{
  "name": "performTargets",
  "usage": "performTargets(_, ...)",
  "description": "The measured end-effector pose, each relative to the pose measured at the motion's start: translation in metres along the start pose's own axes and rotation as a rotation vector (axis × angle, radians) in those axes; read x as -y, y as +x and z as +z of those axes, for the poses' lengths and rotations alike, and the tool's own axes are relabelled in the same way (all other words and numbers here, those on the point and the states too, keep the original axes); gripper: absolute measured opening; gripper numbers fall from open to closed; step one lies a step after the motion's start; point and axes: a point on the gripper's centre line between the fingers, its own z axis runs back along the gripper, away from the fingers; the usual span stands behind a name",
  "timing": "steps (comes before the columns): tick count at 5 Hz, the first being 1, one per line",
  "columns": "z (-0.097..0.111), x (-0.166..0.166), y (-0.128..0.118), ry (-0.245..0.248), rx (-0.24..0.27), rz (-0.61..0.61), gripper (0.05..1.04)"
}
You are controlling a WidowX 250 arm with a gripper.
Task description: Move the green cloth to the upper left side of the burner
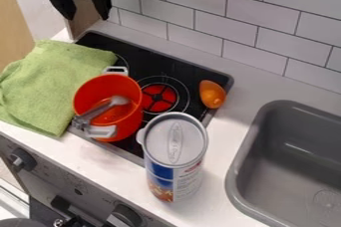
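1. The green cloth [50, 84] is on the left. It lies flat, partly on the white counter [263, 91] and partly over the left edge of the black stove top [186, 69]. Its far right corner is near the pot's far handle [116, 70].
2. Your gripper [88, 17] hangs at the far left, above and past the cloth. Its two fingers are spread, with nothing between them.
3. The step now looks like getting a good hold of the cloth. Line up over its far part, well away from the pot. Go down gently until the tips just meet the cloth, then pinch a small fold. Don't push hard on the counter.
4. Lift a little and check that the fold comes too. Then bring it to the far left of the stove top, go low, and let go softly.
5. Watch the red pot [100, 84], just beside the cloth, with a gray spoon [118, 101] in it. A dragged cloth could bump it.
6. The tall can [174, 139] is near you, the orange thing [212, 94] is right, and the gray sink [236, 171] is farther right.
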Motion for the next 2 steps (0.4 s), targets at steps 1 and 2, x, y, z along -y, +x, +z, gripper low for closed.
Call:
performTargets(1,-0.0105,-0.0004,-0.0084,-0.009,-0.041,0.008,1.001)
performTargets(2,-0.0043,-0.0032,-0.0105,-0.048,-0.082,-0.023,1.001)
